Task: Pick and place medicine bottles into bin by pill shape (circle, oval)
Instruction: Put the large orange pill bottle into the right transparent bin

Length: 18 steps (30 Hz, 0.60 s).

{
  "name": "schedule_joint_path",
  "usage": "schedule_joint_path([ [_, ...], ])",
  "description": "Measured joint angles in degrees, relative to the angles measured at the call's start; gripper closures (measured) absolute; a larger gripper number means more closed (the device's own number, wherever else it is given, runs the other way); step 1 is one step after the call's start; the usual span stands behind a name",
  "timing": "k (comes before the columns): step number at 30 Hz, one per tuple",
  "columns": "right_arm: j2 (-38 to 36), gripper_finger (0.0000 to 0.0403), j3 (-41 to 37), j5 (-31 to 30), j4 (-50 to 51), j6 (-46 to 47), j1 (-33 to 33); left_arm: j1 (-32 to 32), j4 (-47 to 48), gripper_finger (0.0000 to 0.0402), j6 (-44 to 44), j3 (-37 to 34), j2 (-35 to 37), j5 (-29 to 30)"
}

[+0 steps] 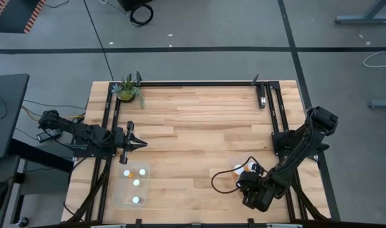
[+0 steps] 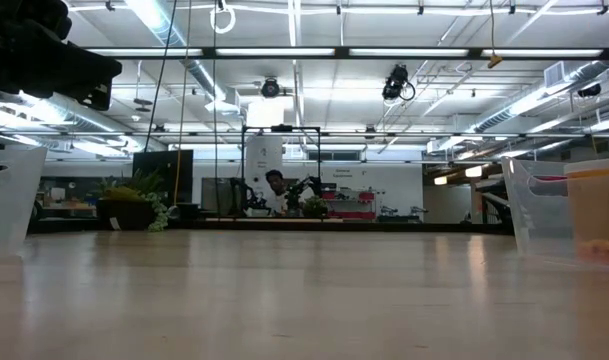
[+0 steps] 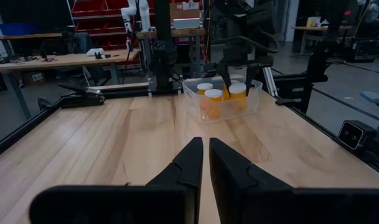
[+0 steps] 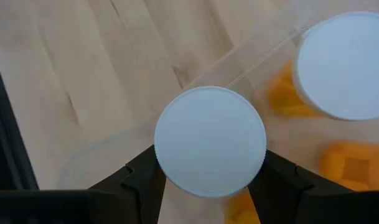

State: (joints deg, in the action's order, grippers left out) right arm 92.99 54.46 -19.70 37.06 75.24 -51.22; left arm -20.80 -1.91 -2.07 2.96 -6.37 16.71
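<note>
Medicine bottle (image 4: 211, 142) pinched at its white cap by right hand (image 4: 208, 171) above the right bin (image 4: 264, 56). Judged light, rigid, slick; hold the cap rim. Left hand (image 3: 205, 165) pressed together, idle.

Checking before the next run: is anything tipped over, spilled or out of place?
Nothing stands out. The bottles stand upright in their clear bin, the right gripper holds a white-capped bottle over it, and the left gripper waits shut.

I'm seeing only the white cap of the bottle (image 4: 210, 149) between the right gripper (image 4: 209, 177) fingers — its body is hiding beneath. Beside it, a second bottle (image 4: 345, 65) is running off the frame edge. From above, the arm is covering part of that bin — white-capped orange bottles still show in it.
</note>
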Motion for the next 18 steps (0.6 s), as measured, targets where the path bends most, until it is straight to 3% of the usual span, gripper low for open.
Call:
schedule_joint_path([
  [18, 0.00, 0.0187, 0.00, 0.28, 0.94, -1.44, 1.31, -0.02, 0.00, 0.0363, -0.02, 0.00, 0.00, 0.00],
])
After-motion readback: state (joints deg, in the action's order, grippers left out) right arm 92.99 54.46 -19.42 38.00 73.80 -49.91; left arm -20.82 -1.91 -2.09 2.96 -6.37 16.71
